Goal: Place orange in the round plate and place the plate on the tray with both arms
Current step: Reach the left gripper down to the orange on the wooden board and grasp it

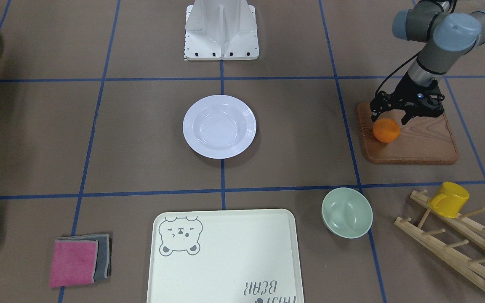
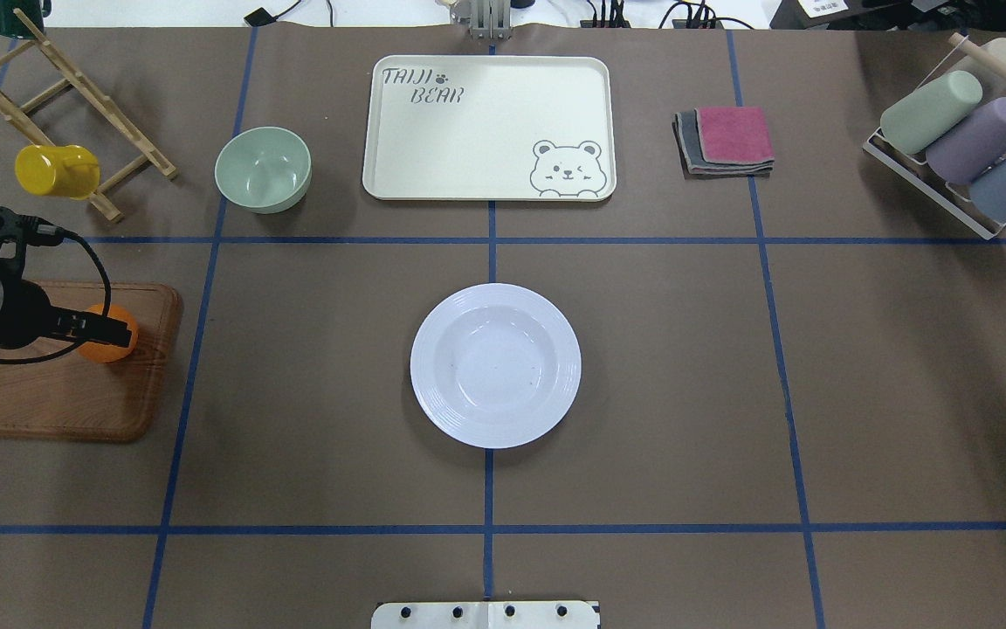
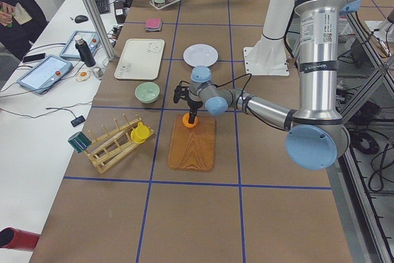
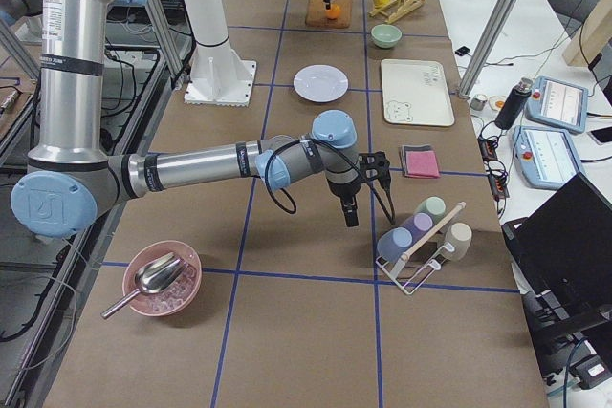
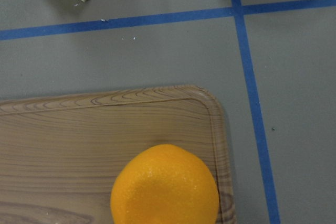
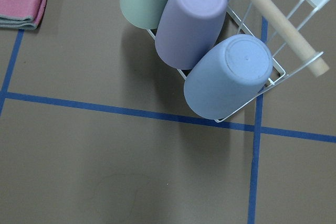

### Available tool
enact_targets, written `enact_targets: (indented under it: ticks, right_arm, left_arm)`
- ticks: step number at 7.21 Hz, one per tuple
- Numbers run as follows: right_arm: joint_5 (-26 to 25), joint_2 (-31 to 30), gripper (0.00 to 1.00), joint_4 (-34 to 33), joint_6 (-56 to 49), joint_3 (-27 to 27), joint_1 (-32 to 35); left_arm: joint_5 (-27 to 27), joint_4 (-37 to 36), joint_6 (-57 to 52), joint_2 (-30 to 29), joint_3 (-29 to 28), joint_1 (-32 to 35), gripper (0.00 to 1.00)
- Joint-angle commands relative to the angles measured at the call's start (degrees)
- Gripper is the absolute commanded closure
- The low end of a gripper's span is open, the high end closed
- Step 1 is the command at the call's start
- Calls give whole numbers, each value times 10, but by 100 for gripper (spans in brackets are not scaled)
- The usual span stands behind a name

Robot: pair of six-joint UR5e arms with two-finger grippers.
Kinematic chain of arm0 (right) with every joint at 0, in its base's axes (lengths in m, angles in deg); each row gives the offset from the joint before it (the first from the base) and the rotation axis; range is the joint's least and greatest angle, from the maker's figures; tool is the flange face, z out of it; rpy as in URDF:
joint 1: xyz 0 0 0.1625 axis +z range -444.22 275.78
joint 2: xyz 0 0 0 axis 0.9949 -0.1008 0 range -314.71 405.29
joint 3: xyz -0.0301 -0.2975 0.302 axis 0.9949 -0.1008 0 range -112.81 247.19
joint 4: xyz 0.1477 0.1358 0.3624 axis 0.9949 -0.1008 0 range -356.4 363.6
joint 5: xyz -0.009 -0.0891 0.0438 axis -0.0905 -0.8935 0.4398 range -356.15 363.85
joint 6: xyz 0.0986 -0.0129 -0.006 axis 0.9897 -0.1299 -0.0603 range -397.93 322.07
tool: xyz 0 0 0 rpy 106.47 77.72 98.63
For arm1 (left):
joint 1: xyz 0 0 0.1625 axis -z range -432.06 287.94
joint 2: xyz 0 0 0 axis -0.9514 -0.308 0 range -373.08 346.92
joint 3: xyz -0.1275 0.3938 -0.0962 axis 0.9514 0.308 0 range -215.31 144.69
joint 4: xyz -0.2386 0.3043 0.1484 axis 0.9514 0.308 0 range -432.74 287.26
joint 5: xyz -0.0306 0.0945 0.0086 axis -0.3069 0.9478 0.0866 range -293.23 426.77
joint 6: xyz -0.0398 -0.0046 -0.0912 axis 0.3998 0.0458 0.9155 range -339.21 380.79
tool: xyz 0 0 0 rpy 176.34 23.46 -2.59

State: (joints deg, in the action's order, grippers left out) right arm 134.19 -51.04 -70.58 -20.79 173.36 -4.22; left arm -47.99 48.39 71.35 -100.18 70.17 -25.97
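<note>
The orange (image 1: 386,131) rests on the corner of a brown wooden board (image 1: 423,145) on my left side. My left gripper (image 1: 389,120) hangs open just over the orange, one finger on each side of its top. In the left wrist view the orange (image 5: 164,184) fills the bottom edge and no fingers show. The white round plate (image 1: 219,126) lies empty at the table's middle. The cream bear tray (image 1: 225,256) lies beyond it, also empty. My right gripper (image 4: 350,215) hovers over bare table near a cup rack; whether it is open or shut I cannot tell.
A pale-green bowl (image 1: 347,212) stands between board and tray. A yellow cup (image 1: 449,199) hangs on a wooden rack (image 1: 457,244). Folded pink and grey cloths (image 2: 726,140) and a wire rack of cups (image 2: 957,140) lie on my right. The white base (image 1: 221,29) stands behind the plate.
</note>
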Motion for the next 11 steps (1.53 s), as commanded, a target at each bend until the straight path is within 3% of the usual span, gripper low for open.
enact_targets:
  ticks: [1,7,8,9,10,11]
  right_arm:
    - [0,0,0,0,0,0,0]
    - [0,0,0,0,1,0,0]
    - [0,1,0,0,0,0,0]
    - [0,1,0,0,0,0,1]
    - [0,1,0,0,0,0,0]
    - [0,1,0,0,1,0,0]
  left_arm:
    - [7,2,-1,-34,-42,0,1]
    - [10,9,-19,-33,-56,-2,1]
    - [10,17,-19,-31,-56,-3,9]
    - [10,23,-19,-28,-56,-3,76]
    - [10,23,-19,-28,-51,-3,100]
    - [3,19,-18,-27,-27,-1,100]
